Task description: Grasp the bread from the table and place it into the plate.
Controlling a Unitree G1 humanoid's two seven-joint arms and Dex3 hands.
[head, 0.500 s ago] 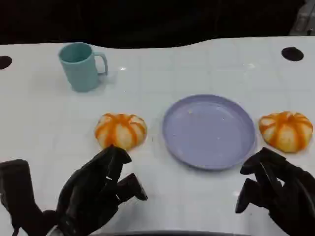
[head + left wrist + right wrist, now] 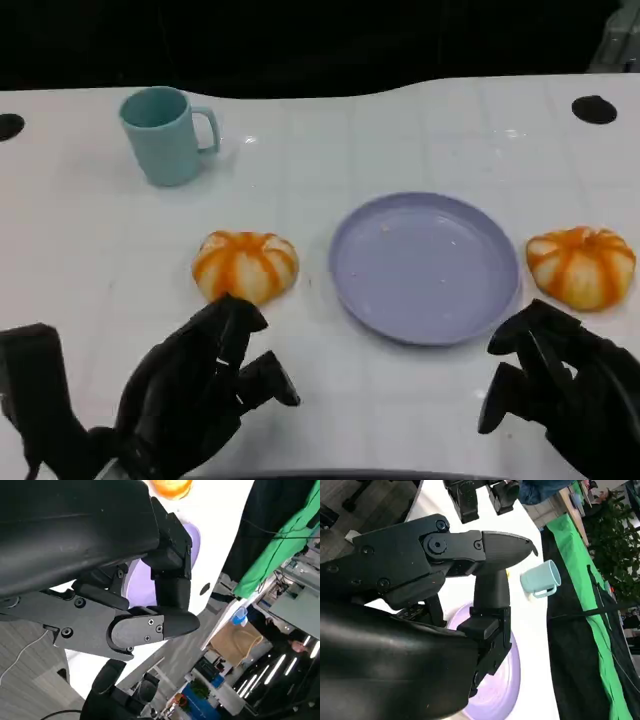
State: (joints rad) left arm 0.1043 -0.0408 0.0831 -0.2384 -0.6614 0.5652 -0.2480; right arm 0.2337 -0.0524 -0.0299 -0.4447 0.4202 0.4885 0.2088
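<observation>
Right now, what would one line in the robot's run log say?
stage: before grasp | left hand: empty, near left bread | right hand: empty, near right bread | plate: bare

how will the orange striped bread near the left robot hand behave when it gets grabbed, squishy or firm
Probably soft: the bread is a puffy, lobed dome, so the fingers of the left robot hand would likely dent it. It looks light for its size. It seems to sit on a flat base on the table, so a push should slide it rather than roll it.
</observation>
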